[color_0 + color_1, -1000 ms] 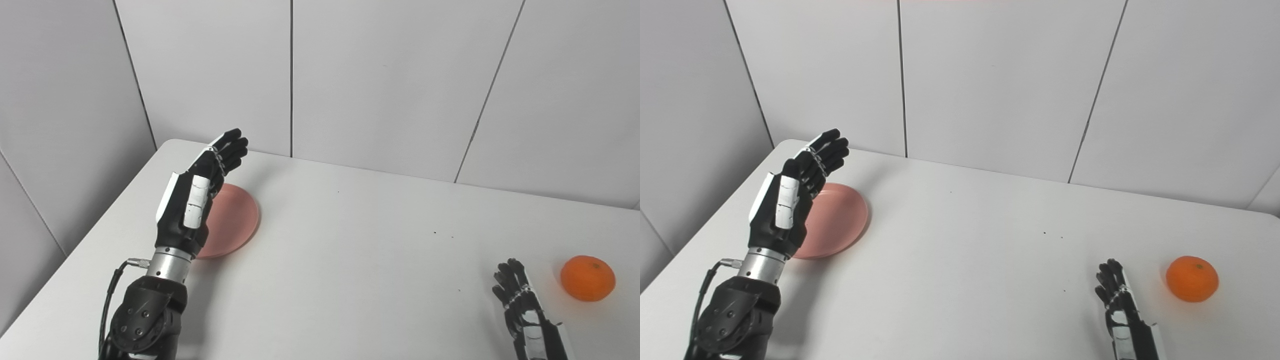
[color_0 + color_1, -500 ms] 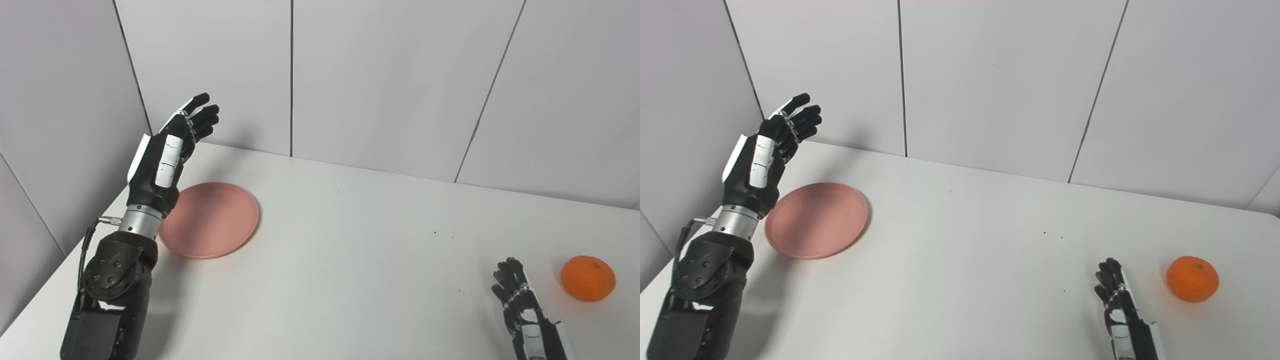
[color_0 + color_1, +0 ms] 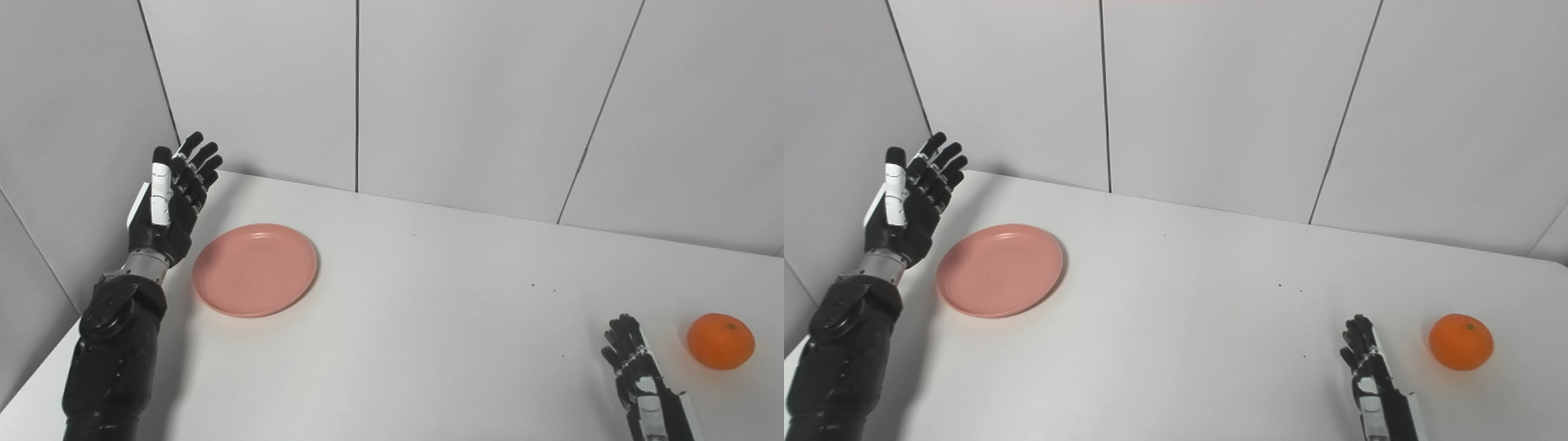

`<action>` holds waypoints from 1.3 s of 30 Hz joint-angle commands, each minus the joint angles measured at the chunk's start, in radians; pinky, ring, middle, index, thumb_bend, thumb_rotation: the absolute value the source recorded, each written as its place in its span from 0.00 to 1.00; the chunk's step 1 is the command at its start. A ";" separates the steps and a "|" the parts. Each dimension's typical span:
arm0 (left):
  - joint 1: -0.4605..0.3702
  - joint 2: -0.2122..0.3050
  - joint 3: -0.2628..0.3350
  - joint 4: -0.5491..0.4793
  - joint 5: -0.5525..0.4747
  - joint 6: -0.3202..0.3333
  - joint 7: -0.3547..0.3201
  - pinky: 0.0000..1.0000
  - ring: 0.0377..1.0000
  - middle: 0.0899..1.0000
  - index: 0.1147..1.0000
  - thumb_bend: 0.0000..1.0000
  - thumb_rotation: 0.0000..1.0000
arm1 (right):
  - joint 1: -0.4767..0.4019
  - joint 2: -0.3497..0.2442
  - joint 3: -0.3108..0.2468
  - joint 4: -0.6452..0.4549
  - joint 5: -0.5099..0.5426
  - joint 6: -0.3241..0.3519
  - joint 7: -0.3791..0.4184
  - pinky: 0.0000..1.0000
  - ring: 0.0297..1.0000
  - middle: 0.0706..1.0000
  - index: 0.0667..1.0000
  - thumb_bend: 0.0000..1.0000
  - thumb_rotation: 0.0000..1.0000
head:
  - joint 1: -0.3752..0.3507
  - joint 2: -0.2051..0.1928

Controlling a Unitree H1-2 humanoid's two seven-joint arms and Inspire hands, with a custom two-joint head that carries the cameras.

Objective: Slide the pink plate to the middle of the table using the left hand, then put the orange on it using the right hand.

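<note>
The pink plate lies flat on the white table, towards its left side. My left hand is raised just left of the plate, open with fingers spread and pointing up, clear of the rim. The orange rests on the table at the far right. My right hand sits low near the front edge, a short way left of the orange, open and holding nothing.
Grey wall panels close off the table at the back and on the left, right beside my left hand. A few dark specks mark the tabletop between plate and orange.
My left hand has swung from over the plate out to the left and back, uncovering the whole plate, and its fingers have spread. Plate, orange and right hand stay put.
</note>
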 commanded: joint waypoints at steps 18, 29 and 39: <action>-0.112 0.069 0.079 0.223 -0.103 -0.074 -0.141 1.00 0.96 0.93 0.93 0.99 0.84 | 0.058 0.036 0.019 0.154 0.021 -0.029 0.007 0.96 0.97 0.96 0.96 0.82 0.96 | -0.002 0.001; -0.141 0.088 0.081 0.424 -0.090 -0.159 -0.199 0.94 0.90 0.86 0.89 1.00 0.79 | 0.060 0.036 0.018 0.149 0.020 -0.025 0.004 0.95 0.97 0.96 0.96 0.82 0.97 | -0.003 0.002; -0.167 0.109 0.095 0.586 -0.097 -0.202 -0.250 0.80 0.84 0.82 0.85 1.00 0.78 | 0.063 0.031 0.019 0.144 0.011 -0.023 0.003 0.95 0.96 0.96 0.96 0.82 0.98 | -0.005 0.011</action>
